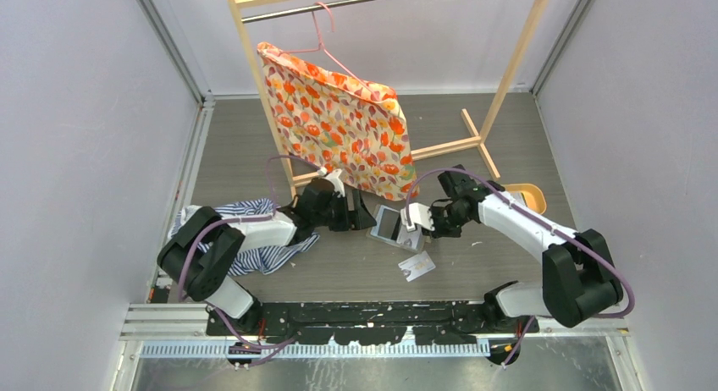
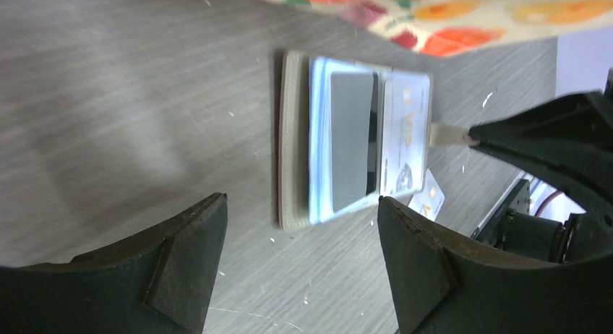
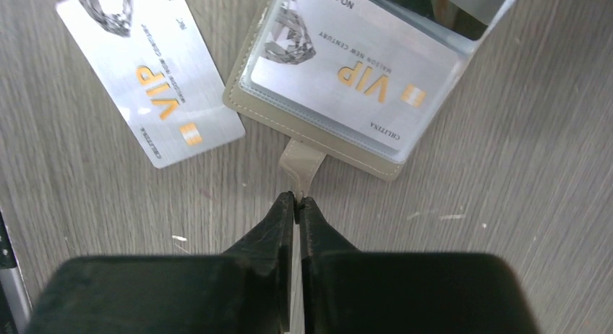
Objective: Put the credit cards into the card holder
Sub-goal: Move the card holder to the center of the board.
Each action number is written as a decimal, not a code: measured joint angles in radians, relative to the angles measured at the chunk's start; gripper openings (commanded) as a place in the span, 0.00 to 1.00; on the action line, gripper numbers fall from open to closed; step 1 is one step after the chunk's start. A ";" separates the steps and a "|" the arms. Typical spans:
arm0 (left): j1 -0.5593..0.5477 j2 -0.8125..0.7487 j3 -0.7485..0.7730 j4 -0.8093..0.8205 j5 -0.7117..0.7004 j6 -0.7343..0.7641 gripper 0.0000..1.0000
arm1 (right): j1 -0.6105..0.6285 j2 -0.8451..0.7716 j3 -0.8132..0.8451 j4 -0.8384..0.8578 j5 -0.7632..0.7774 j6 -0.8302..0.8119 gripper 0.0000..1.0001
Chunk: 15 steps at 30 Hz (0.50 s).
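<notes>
the right pincer (image 3: 296,200) pinches the snap tab (image 3: 300,160) of the card holder (image 3: 361,159), probably to keep it open on the worktop (image 3: 506,168); a loose credit card (image 3: 152,74) lies beside it; the left pincer (image 2: 300,200) gapes nearby.

Just ahead of the right claw (image 3: 297,199), slightly to its right, a sleeved card (image 3: 354,66) in the card holder (image 3: 242,106) carries "VIP" in large gold letters, upside down as seen from the claw. Beside those letters runs a small line ending in "NEW CENTURY"; its first word is too fine to be sure of. At the card's far edge stands "NO 8888", cut off there. A tiny word near its nearest corner cannot be read reliably. Ahead and left of this claw, a loose card (image 3: 148,74) on the surface (image 3: 506,204) also bears a gold "VIP"; its smaller print is unreadable. Ahead of the left claw (image 2: 300,204), the sleeved card's "VIP" shows only as a blur.
</notes>
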State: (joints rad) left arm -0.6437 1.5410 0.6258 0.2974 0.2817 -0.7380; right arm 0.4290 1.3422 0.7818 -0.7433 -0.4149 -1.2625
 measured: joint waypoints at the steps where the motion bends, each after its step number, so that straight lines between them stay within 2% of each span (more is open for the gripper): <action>1: -0.017 0.000 -0.002 0.000 -0.009 -0.016 0.79 | -0.015 -0.003 -0.003 0.003 0.008 -0.002 0.28; 4: -0.080 0.011 -0.003 -0.002 -0.063 -0.068 0.79 | -0.050 -0.016 -0.004 0.008 0.019 0.011 0.49; 7: -0.131 0.024 0.005 -0.010 -0.128 -0.116 0.79 | -0.102 -0.064 -0.003 0.008 0.006 0.043 0.65; 11: -0.168 0.024 0.014 -0.025 -0.210 -0.150 0.78 | -0.181 -0.147 0.036 -0.030 -0.071 0.132 0.69; 15: -0.172 -0.004 -0.013 -0.018 -0.265 -0.146 0.78 | -0.291 -0.192 0.142 -0.078 -0.169 0.310 0.69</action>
State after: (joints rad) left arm -0.8162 1.5372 0.6128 0.2794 0.0170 -0.8841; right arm 0.1383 1.1507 0.9237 -0.8215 -0.5842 -0.9527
